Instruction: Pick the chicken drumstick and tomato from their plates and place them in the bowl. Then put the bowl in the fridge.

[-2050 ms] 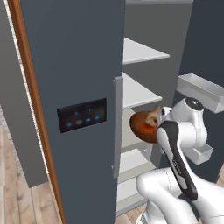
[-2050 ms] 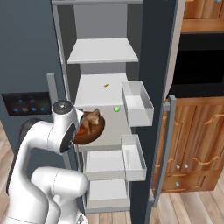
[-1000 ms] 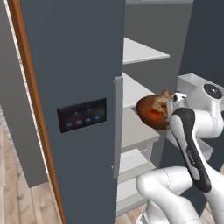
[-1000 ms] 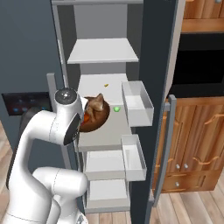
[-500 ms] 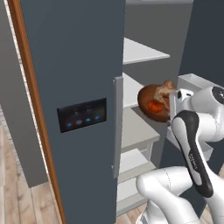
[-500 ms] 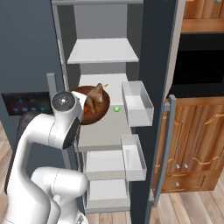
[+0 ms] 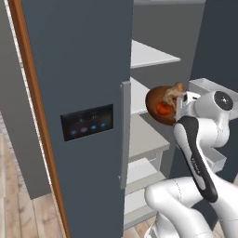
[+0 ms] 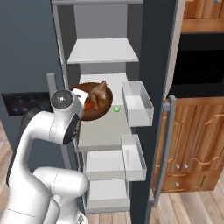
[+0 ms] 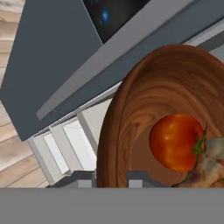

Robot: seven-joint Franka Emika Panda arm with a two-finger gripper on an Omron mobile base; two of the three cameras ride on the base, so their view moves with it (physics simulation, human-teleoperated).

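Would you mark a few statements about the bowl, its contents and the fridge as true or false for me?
1. The tomato lies inside the bowl. True.
2. The bowl stands on the floor. False: the gripper, shut on its rim, holds it up at the open fridge.
3. The chicken drumstick is in the bowl. True.
4. The fridge shelves are packed with food. False: they are nearly bare, with a small green thing on one.
5. The fridge is closed. False: it stands open.

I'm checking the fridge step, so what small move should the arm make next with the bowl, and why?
Probably ease the bowl forward and down onto the middle shelf. The gripper is shut on its rim, holding it tilted in the air with the tomato and chicken drumstick inside.
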